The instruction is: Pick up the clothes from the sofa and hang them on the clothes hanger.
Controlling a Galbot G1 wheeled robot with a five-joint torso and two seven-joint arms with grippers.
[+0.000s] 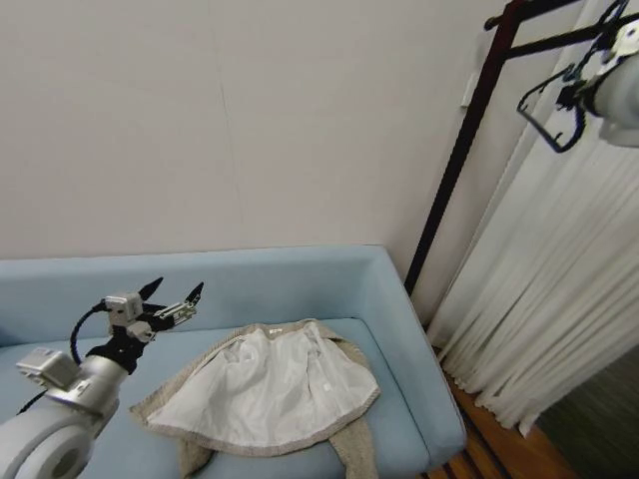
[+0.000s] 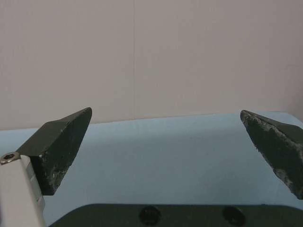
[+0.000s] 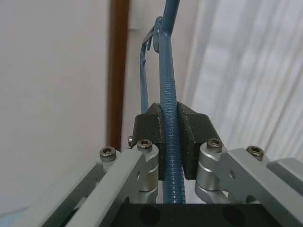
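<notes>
Left gripper (image 1: pixel 180 287): jaws wide apart, nothing between them, poised over the sofa (image 1: pixel 300 279) seat. The jacket (image 1: pixel 265 389) lies below it and just off to its right, apart from the fingertips, spread flat with the pale lining uppermost and a knitted beige edge around it. Right gripper (image 1: pixel 591 72): raised high, well apart from the jacket, jaws clamped on the hanger (image 3: pixel 169 137) along its ribbed wire. The dark rack (image 1: pixel 461 150) stands close beside that gripper, with the curtain (image 1: pixel 559 289) behind. Handling assessment: the jacket appears light and wholly limp, so it is likely to sag and fold once lifted. The lining looks smooth and may slip between hard pads, whereas the knitted edge should offer better purchase. Recommended hold is the collar or a shoulder seam on the side nearest the left gripper, where the cloth is doubled, pinching through both layers; a hold mid-panel would probably take the lining alone. The hanger is thin, stiff wire and could twist in the grip under load. Count: one jacket, one hanger, one rack, one sofa, two grippers.
</notes>
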